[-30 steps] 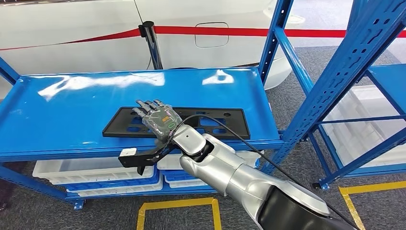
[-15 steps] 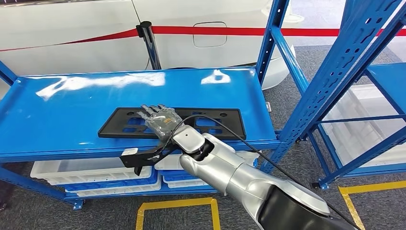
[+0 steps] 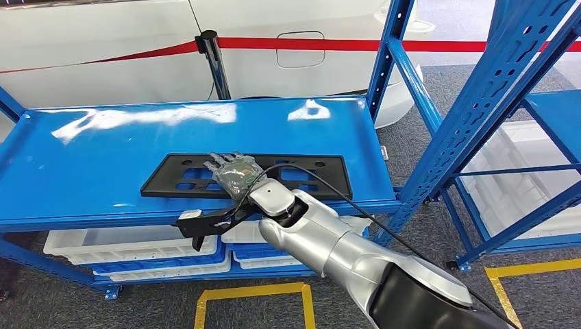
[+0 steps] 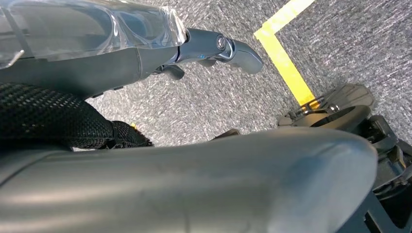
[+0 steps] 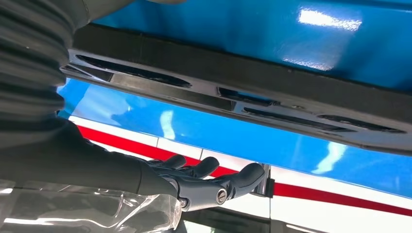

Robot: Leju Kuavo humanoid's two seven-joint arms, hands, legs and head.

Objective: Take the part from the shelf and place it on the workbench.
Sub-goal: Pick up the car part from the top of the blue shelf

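Since 0.5 s ago right hand (image 3: 236,174) has slid slightly nearer the shelf's front edge; part unmoved. Glossy blue shelf (image 3: 89,164) on blue racking, white bins (image 3: 123,248) below, grey carpet with yellow tape (image 3: 250,295), white car behind red barrier tape. Black slotted part (image 3: 308,175) lies flat near the shelf's front edge. Right arm reaches forward, hand palm-down over the part's middle, fingers extended and apart, gripping nothing. Left hand (image 4: 214,48) hangs over the carpet, fingers loosely out, holding nothing.
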